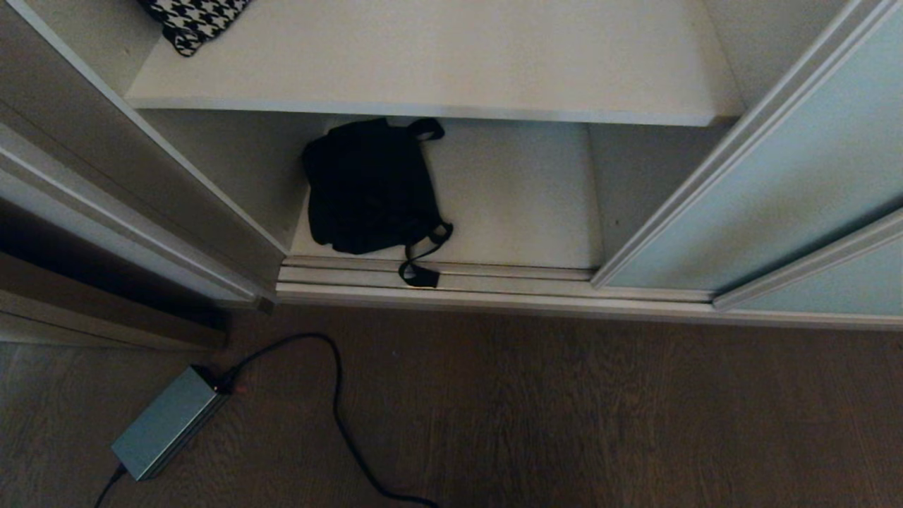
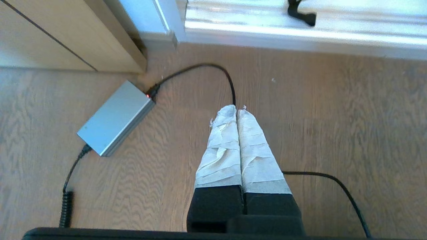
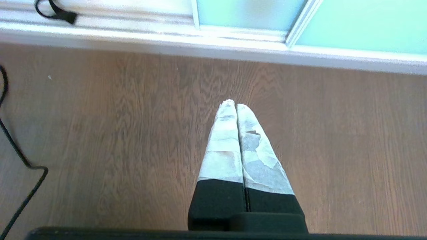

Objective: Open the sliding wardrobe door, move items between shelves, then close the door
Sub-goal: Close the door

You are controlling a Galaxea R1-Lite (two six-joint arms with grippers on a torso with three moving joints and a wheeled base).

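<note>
Black fabric bag [image 1: 370,187] slumps on the lower shelf [image 1: 522,204], one strap [image 1: 420,271] trailing across the floor track, probably awaiting transfer. Sliding wardrobe door [image 1: 762,183] stands open rightward. Left gripper [image 2: 237,111] and right gripper [image 3: 233,105], jaws pressed together, hover empty above floor.

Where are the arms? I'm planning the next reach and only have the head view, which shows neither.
Observer: Both hang low over the wood floor in front of the wardrobe. The left gripper has its jaws shut and empty.
Operator: And the right one?
Observer: The right gripper is shut and empty too, facing the sliding wardrobe door.
Operator: Anything near the left arm?
Observer: A black cable runs from the grey power brick and passes just beyond the left gripper's tips.
</note>
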